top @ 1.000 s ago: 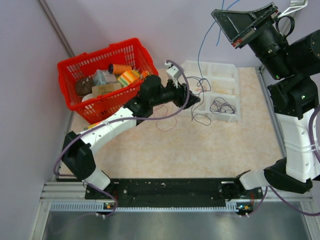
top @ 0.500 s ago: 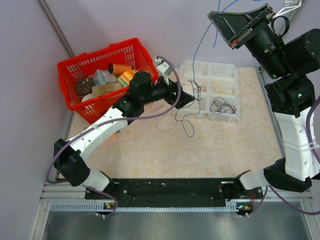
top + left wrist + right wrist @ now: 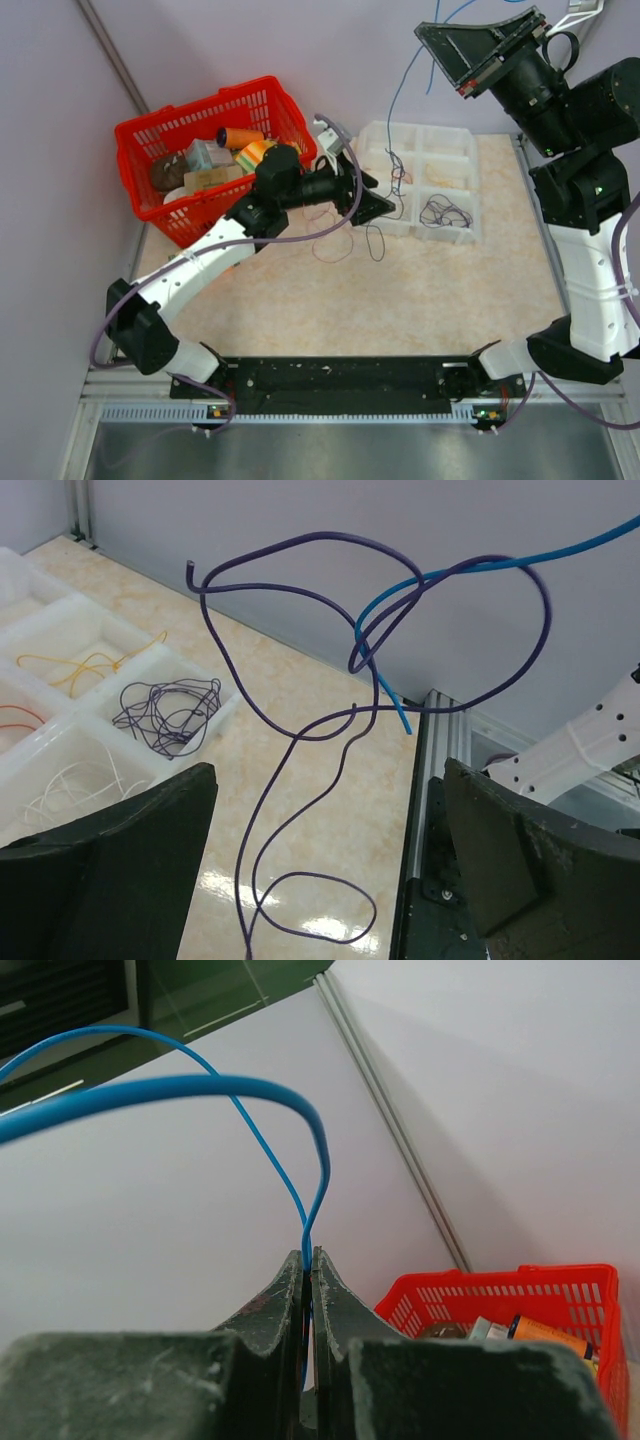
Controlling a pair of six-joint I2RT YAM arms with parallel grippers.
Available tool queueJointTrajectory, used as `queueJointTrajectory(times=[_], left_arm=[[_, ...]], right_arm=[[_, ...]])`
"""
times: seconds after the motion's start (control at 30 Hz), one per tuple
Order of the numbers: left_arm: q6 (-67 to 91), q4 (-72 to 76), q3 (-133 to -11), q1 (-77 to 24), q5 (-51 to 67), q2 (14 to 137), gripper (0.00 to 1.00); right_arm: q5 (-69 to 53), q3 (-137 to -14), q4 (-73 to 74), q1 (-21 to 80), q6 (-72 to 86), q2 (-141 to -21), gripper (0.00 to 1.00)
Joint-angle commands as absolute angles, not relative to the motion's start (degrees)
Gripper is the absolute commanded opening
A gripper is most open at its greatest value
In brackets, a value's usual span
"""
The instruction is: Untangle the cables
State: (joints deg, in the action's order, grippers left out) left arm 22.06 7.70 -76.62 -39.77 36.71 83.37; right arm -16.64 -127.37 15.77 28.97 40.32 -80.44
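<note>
blue cable [image 3: 200,1082] pinched by closed right fingers [image 3: 308,1256]; wide-open, empty left fingers [image 3: 383,200] have been moved toward the still-hooked purple cable [image 3: 330,536].

The red basket [image 3: 190,104] is sitting at the far left corner of the surface [image 3: 400,300], turned at an angle. It is holding an orange cylinder [image 3: 238,137], a few small boxes [image 3: 205,156] and a striped packet [image 3: 256,155]. Over to its right, a clear compartment tray [image 3: 445,140] is lying up against the pale wall [image 3: 250,40]. A metal rail [image 3: 340,411] is running along the near edge.
</note>
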Motion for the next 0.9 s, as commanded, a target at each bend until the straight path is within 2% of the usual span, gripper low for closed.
queueJointTrajectory(times=[0.0,0.23,0.33,0.4,0.53,0.57,0.87], left_arm=[[18.12,12.03,-76.3,-41.74,32.71,84.64,0.99],[18.72,16.6,-78.05,-42.89,32.7,91.48,0.99],[17.67,14.86,-80.76,-43.42,31.82,94.39,0.9],[17.4,14.07,-81.47,-43.42,31.82,95.36,0.74],[14.95,8.54,-80.78,-43.16,30.15,94.31,0.06],[14.07,6.79,-79.47,-43.15,29.97,93.44,0.0],[9.41,-4.46,-55.66,-41.4,20.32,76.83,0.0]], right_arm=[[-16.96,-127.8,13.27,29.0,41.66,-80.69,0.0],[-16.79,-126.65,11.6,29.09,43.68,-80.86,0.0],[-16.79,-126.3,11.6,29.35,44.21,-80.95,0.0],[-16.44,-126.21,12.04,29.36,44.12,-80.86,0.0],[-13.02,-126.56,14.67,29.36,41.14,-80.33,0.0],[-11.7,-126.56,15.29,29.36,39.48,-80.16,0.0],[2.89,-131.91,18.98,23.12,26.56,-82.17,0.0]])
